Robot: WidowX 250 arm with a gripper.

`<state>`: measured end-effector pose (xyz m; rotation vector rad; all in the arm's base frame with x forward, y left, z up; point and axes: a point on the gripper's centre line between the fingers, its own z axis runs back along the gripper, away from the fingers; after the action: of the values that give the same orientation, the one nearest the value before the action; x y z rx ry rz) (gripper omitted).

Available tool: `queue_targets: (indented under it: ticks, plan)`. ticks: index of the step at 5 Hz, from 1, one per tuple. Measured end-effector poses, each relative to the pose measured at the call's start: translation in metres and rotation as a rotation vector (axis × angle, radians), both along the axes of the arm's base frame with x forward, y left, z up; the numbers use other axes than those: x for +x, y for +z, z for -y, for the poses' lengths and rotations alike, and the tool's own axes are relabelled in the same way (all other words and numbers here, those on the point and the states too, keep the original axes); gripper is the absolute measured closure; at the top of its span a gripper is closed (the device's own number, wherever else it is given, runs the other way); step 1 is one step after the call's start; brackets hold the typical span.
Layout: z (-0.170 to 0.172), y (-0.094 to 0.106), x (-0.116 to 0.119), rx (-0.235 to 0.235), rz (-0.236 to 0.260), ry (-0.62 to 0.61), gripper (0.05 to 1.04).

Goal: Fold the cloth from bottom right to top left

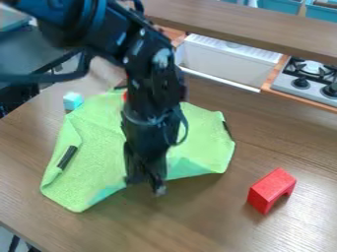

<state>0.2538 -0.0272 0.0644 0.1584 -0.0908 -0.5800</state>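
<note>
At the near edge of the light-green fabric cloth (92, 140), spread on the brown wooden table (197, 221), hangs my black two-finger gripper (147, 183); whether it is wide, narrow or pinching fabric, I cannot tell. A shallow pinch could let that edge slip, and a low pull might drag the pale-blue block (73, 101) by the cloth's far left corner. Beyond the cloth sits a white sink basin (227, 60), its contents unclear to me.
</note>
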Motion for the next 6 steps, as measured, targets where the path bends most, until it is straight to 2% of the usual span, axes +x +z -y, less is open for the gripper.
queue_targets:
  ticks: [2,4,6]
  plan:
    - [-0.044,-0.004,0.045,0.027,-0.100,0.028,1.028]
    - [-0.088,0.005,0.082,0.056,-0.150,0.051,1.029]
    - [-0.124,0.008,0.109,0.121,-0.230,-0.040,1.029]
